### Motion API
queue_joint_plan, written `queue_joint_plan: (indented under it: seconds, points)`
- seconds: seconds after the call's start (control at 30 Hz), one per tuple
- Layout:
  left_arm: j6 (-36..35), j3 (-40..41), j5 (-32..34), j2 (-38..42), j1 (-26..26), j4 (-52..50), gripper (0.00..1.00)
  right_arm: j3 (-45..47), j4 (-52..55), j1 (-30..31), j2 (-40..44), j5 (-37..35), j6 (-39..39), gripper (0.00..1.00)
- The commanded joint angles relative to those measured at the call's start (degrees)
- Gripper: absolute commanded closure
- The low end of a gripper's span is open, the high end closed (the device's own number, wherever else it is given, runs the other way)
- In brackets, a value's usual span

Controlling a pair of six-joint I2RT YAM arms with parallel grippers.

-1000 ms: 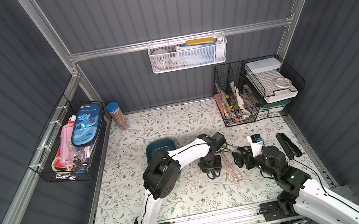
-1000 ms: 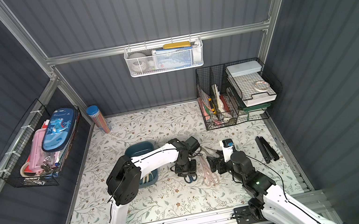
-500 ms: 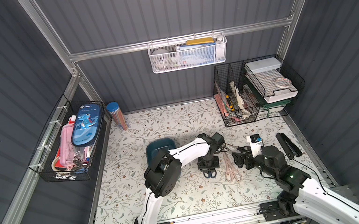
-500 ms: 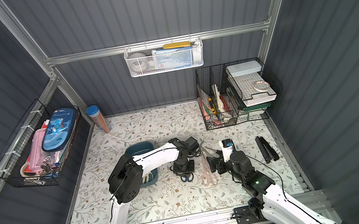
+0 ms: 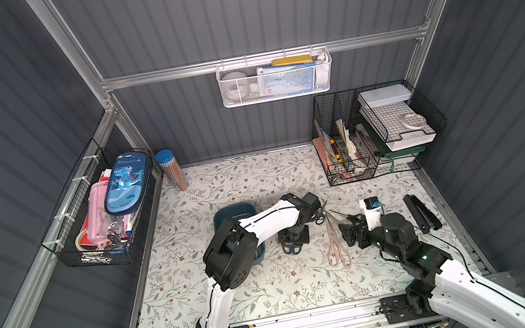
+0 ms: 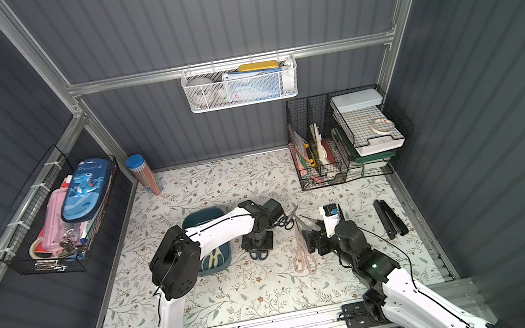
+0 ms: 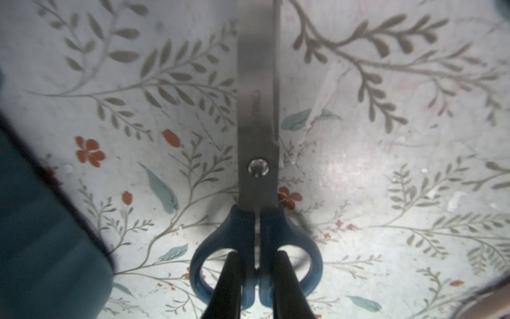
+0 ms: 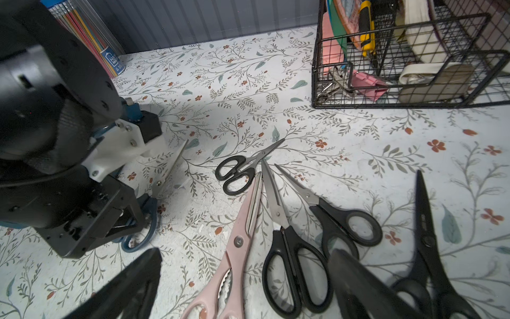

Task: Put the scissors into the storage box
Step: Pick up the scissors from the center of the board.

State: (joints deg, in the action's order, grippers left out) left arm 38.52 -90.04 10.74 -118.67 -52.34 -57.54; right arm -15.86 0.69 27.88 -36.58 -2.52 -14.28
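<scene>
Pinching narrow with the left gripper (image 7: 256, 265) on the inner bars of the dark blue-handled scissors (image 7: 258, 165), mid-frame in both top views: smooth moulded loops, steel blades shut and held just above the matte floral mat (image 7: 386, 165). Judged mid-pickup; next, carrying level to the storage box (image 6: 202, 213), rounded teal tub at centre-left in a top view, cream-handled shears (image 6: 213, 258) inside. Gaping wide and empty, the right gripper (image 8: 244, 256), above pink-handled shears (image 8: 245, 221) and black-handled pairs (image 8: 285, 240).
</scene>
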Motion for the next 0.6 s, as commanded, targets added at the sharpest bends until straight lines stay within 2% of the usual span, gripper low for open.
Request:
queue_joint_plan:
  seconds: [0.0, 0.27, 0.53, 0.57]
  points:
    - [-1.8, -3.0, 4.9, 4.9, 0.5, -3.0, 1.00, -1.1, -0.8, 0.3, -0.3, 0.6, 0.5, 0.01]
    - [-2.7, -4.4, 8.9, 10.9, 4.0, -6.7, 0.99, -1.3, -1.0, 0.3, -0.9, 0.5, 0.6, 0.01]
    - [-2.7, 8.2, 13.2, 24.2, 13.6, -8.4, 0.95, -1.5, -1.0, 0.4, -1.7, 0.7, 0.7, 0.01]
    - [-2.8, 11.8, 12.5, 25.8, 15.1, -7.9, 0.95, -1.5, -1.0, 0.5, -1.8, 0.5, 0.6, 0.01]
